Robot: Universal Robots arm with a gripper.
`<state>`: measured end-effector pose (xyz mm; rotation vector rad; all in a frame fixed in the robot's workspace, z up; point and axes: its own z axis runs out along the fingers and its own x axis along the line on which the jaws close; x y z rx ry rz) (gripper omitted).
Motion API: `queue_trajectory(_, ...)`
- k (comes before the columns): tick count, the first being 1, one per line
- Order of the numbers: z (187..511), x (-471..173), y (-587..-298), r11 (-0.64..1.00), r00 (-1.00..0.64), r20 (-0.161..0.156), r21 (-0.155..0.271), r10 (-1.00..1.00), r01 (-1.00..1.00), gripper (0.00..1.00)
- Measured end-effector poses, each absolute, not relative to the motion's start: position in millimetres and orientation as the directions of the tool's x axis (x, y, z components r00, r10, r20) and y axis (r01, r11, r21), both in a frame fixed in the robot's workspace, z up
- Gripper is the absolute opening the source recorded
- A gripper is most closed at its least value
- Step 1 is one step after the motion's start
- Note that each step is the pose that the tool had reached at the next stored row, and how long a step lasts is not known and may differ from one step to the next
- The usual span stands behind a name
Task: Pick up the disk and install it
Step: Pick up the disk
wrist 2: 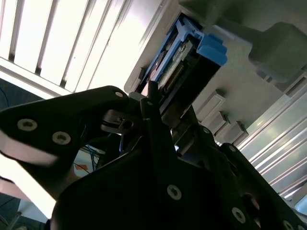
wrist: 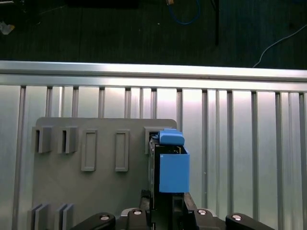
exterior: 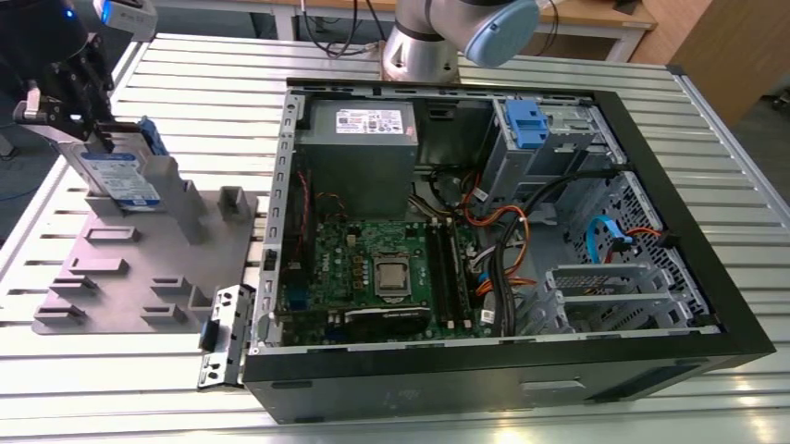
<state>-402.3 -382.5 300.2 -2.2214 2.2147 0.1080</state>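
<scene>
Silver metal disk (exterior: 124,176), white label with blue band, blue side rails, standing on edge in grey fixture plate (exterior: 136,268). End effector (exterior: 94,135) astride its upper end; clenched or released, cannot tell.

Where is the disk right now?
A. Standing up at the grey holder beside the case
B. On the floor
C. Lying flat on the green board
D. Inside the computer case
A: the disk stands upright at the grey holder, outside the case, towards the exterior view's left.
</scene>
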Motion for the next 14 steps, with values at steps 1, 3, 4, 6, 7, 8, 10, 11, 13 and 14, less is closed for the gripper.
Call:
queue_trajectory(1,300.2,-402.4,-382.5,-0.004,0.002,-0.051,0.047,-0.999,-0.999,0.38)
queue_trajectory(3,300.2,-402.3,-382.5,-0.005,0.002,-0.051,0.047,-0.999,-0.999,0.35)
queue_trajectory(4,300.2,-402.3,-382.5,-0.005,0.002,-0.051,0.046,-0.999,-0.999,0.35)
queue_trajectory(6,300.2,-402.3,-382.5,-0.005,0.003,-0.051,0.047,-0.999,-0.999,0.35)
queue_trajectory(7,300.2,-402.3,-382.5,-0.006,0.004,-0.051,0.046,-0.999,-0.999,0.35)
queue_trajectory(8,300.2,-402.3,-382.5,-0.006,0.004,-0.051,0.046,-0.999,-0.999,0.35)
queue_trajectory(10,300.2,-402.3,-382.5,-0.006,0.004,-0.051,0.046,-0.999,-0.999,0.35)
queue_trajectory(11,300.2,-402.3,-382.5,-0.007,0.004,-0.051,0.046,-0.999,-0.999,0.35)
queue_trajectory(13,300.2,-402.3,-382.5,-0.007,0.004,-0.051,0.046,-0.999,-0.999,0.35)
queue_trajectory(14,300.2,-402.3,-382.5,-0.007,0.005,-0.051,0.046,-0.999,-0.999,0.35)
